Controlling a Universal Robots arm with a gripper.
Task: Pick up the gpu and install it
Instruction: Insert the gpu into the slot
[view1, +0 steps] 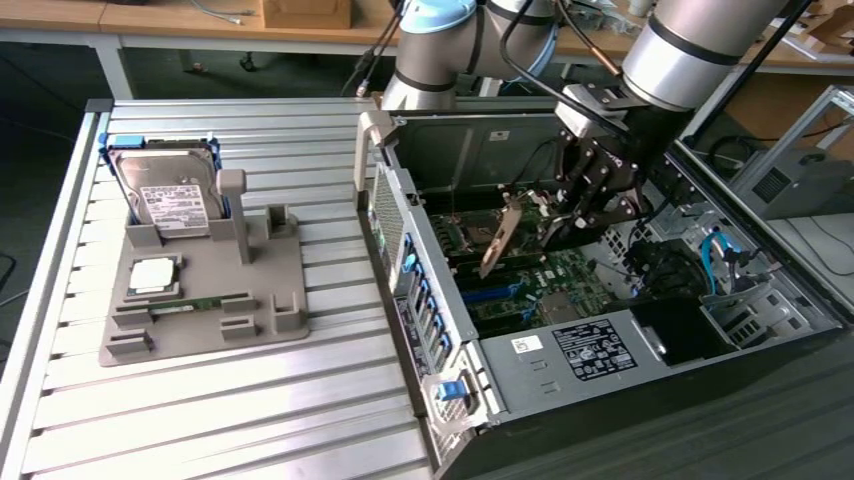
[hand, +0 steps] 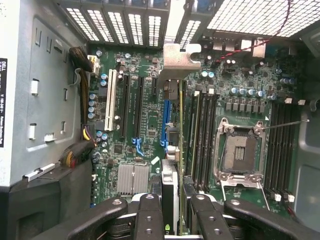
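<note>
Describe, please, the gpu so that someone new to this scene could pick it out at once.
Find the open computer case on the exterior view's right. Above its green motherboard, the end effector holds the gpu, a thin tan-brown card. Unlike the hard drive and memory stick on the grey stand, it hangs tilted and edge-on.

Exterior view high, angled down, wrist view close above shared motherboard (hand: 150, 125).

The hand (view1: 587, 205) hangs inside the open computer case (view1: 747, 370), above the motherboard (view1: 534, 285). The gpu (view1: 498, 238) sits clamped in it, just over the expansion slots (hand: 137, 107). Well apart, outside the case, a parts holder (view1: 200, 300) on the tabletop (view1: 200, 420) carries the hard drive (view1: 167, 195).
</note>
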